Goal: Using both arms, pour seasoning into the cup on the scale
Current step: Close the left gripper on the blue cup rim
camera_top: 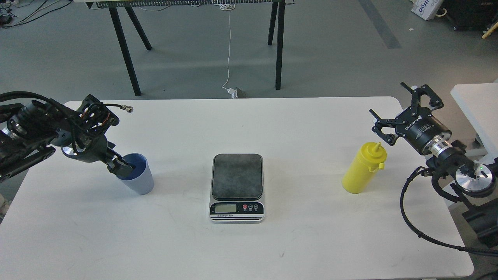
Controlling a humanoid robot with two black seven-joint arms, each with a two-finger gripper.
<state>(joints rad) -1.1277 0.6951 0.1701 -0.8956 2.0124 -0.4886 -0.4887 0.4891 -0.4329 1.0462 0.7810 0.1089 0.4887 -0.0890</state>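
The light blue cup (138,177) stands on the white table (249,249) at the left. My left gripper (121,167) is at the cup's left rim, its dark fingers reaching over the rim into the mouth; the fingers cannot be told apart. The scale (237,186) lies in the middle of the table, its dark platform bare. The yellow seasoning bottle (362,169) stands upright at the right. My right gripper (389,102) is open and empty, just above and to the right of the bottle, not touching it.
A second white table (476,109) edge is at the far right. Black trestle legs (124,50) and a white cable (228,46) are on the grey floor behind the table. My right arm's cables (412,217) loop over the table's right edge.
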